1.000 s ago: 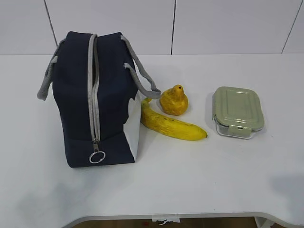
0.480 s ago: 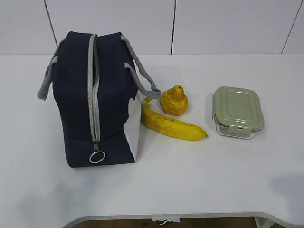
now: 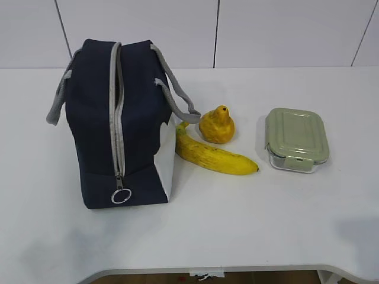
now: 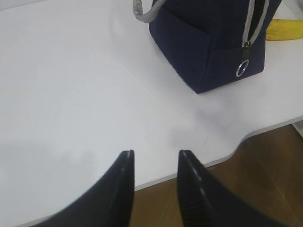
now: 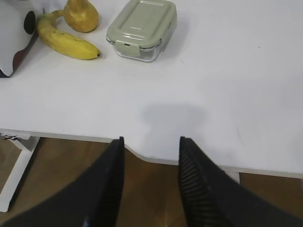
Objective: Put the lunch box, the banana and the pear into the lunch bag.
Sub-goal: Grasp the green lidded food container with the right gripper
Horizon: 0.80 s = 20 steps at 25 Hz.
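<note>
A: Both arms hang back over the near edge of the white table (image 3: 249,236). Look at the left gripper (image 4: 155,155): its two dark fingers (image 4: 124,163) stand apart with a clear gap between them, nothing in it, only table edge and brown floor below.

B: And the lunch bag (image 4: 208,42) sits ahead of that gripper and off to its right, well apart. Navy fabric, grey zipper (image 3: 116,112) running down the near end, the metal ring pull (image 4: 241,69) dangling at the bottom of it.

A: The right gripper (image 5: 151,140) is the same story: fingers parted, empty, poised above the table's front rim.

B: Ahead of it and slightly left is the lunch box (image 5: 142,28), clear glass under a sage-green lid, lid on. Further left of that gripper lies the banana (image 5: 64,39), dark tip pointing toward the box, and the pear (image 5: 81,14) stands just behind it.

A: From the exterior camera, the pear (image 3: 217,125) stands upright just beside the banana (image 3: 214,155), so close I cannot tell whether they touch. The banana's stem end reaches up to the bag's white lower panel (image 3: 166,163).

B: The lunch box (image 3: 296,139) lies apart from the fruit, farthest from the bag. A grey handle (image 3: 176,89) droops off the bag toward the pear.

A: All three items are out on the table, none inside the bag (image 3: 115,124).
</note>
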Tool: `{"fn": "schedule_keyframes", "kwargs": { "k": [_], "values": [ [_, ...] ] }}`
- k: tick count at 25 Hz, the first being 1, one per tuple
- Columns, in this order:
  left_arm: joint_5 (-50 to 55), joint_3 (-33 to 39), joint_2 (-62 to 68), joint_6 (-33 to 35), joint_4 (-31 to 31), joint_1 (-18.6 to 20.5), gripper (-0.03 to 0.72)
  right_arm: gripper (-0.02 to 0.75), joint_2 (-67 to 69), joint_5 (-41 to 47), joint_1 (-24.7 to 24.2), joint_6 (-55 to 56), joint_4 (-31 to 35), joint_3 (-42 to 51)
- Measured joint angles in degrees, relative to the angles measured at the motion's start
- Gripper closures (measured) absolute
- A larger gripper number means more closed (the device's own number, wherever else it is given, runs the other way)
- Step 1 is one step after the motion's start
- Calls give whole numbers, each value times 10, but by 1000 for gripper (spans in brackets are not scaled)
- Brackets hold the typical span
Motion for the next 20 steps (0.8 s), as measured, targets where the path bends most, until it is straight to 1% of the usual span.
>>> {"fn": "schedule_keyframes", "kwargs": {
  "k": [4,10,13,16,18,20],
  "values": [
    [0,0,0,0,0,0,449,428,13,0,0,25,0,-5],
    [0,0,0,0,0,0,449,423,123,-9,0,37,0,-15],
    [0,0,0,0,0,0,449,370,172,-45,0,57,0,-27],
    [0,0,0,0,0,0,449,270,217,-88,0,83,0,-36],
    [0,0,0,0,0,0,449,244,248,-105,0,89,0,-42],
    [0,0,0,0,0,0,449,237,280,-108,0,91,5,-50]
  ]
}}
